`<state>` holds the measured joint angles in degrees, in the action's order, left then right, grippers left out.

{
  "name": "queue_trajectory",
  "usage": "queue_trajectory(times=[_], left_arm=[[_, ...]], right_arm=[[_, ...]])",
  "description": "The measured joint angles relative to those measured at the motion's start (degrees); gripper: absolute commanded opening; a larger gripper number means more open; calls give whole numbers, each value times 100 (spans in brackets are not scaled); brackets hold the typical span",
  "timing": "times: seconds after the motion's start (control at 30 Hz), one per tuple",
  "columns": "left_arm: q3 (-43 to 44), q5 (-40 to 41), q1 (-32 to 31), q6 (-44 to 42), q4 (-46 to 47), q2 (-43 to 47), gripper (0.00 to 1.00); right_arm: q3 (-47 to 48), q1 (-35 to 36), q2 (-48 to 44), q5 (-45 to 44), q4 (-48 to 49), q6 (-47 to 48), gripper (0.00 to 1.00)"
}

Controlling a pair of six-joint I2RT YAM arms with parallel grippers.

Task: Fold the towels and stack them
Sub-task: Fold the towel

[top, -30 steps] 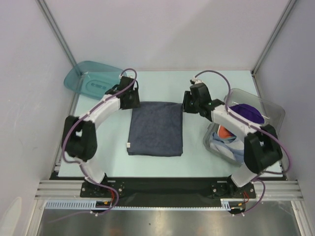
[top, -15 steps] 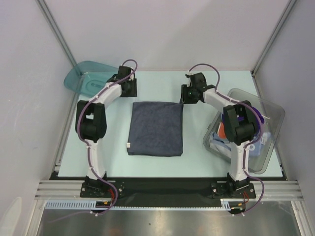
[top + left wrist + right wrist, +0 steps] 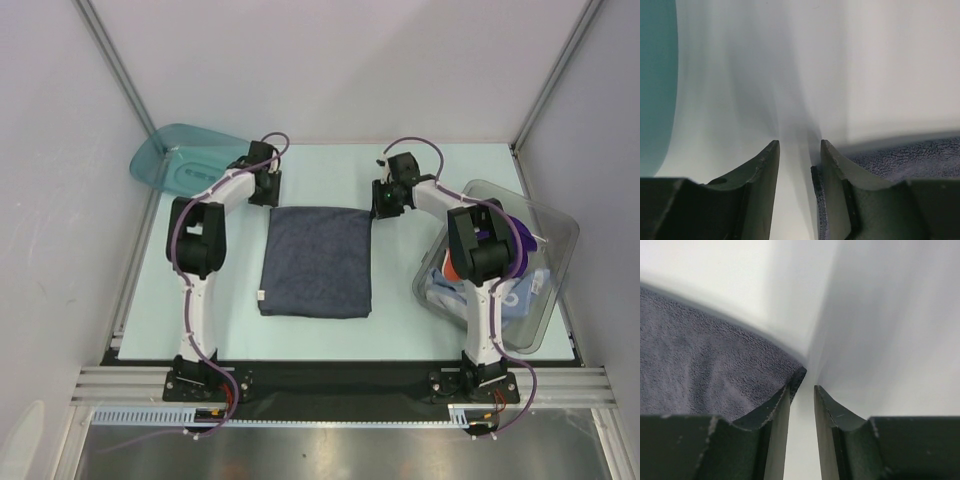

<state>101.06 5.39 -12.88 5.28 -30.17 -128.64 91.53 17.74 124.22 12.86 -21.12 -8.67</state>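
A dark grey-blue towel (image 3: 317,262) lies folded flat in the middle of the table. My left gripper (image 3: 267,188) is low at its far left corner. In the left wrist view the left gripper (image 3: 799,145) stands open, the towel (image 3: 910,157) edge running along the inner face of its right finger (image 3: 832,170). My right gripper (image 3: 383,203) is at the far right corner. It (image 3: 802,388) is open too, the towel (image 3: 705,375) corner touching its left fingertip and bare table in the gap. Purple (image 3: 505,232), brown-red (image 3: 452,268) and light-blue (image 3: 500,300) towels lie in the bin.
A clear plastic bin (image 3: 555,240) stands at the right, close to the right arm. A teal plastic tray (image 3: 175,165) sits at the far left corner, just beyond the left gripper, and shows as a teal band (image 3: 657,75) in the left wrist view. Walls enclose the table.
Both arms have stretched out farther, and the grippers have settled down at the dark towel's two far corners. Both pairs of jaws have narrowed a little. The towel has not moved.
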Motion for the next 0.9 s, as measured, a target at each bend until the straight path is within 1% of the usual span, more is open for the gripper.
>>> queue_trajectory(times=[0.07, 0.13, 0.2, 0.27, 0.3, 0.33, 0.4, 0.47, 0.63, 0.67, 0.7, 0.73, 0.77, 0.8, 0.87, 0.9], left_arm=[[72, 2, 0, -44, -7, -52, 40], [175, 2, 0, -81, -52, -114, 29], [308, 4, 0, -111, -85, -192, 18], [444, 4, 0, -127, -111, -269, 10], [496, 2, 0, -142, -131, -304, 2], [560, 0, 0, -136, -149, -339, 0], [675, -2, 0, -179, -208, -409, 0], [804, -2, 0, -184, -271, -490, 0], [903, 48, 0, -188, -374, -542, 0], [909, 59, 0, -188, -385, -542, 4], [918, 85, 0, -190, -393, -540, 15], [935, 92, 0, -212, -417, -542, 20], [951, 83, 4, -236, -431, -540, 26], [968, 57, 4, -264, -437, -540, 34], [984, -9, 9, -348, -442, -540, 39], [986, -35, 11, -391, -446, -535, 41]], right_arm=[[0, -13, 28, 50, 0, 17, 31], [13, -22, 55, 114, 22, 37, 29], [48, -37, 90, 164, 55, 57, 25], [90, -57, 127, 184, 68, 74, 22], [109, -74, 153, 214, 87, 76, 16], [131, -92, 173, 234, 105, 87, 12], [164, -129, 208, 260, 127, 107, 5], [221, -164, 249, 262, 127, 146, 2], [387, -199, 330, 256, 120, 284, 0], [400, -208, 332, 256, 120, 315, 5], [407, -214, 332, 258, 120, 339, 9], [409, -229, 332, 262, 120, 363, 13], [409, -245, 332, 267, 114, 389, 20], [409, -251, 332, 299, 103, 420, 23], [409, -275, 332, 424, 81, 485, 32], [409, -291, 332, 518, 68, 511, 33]])
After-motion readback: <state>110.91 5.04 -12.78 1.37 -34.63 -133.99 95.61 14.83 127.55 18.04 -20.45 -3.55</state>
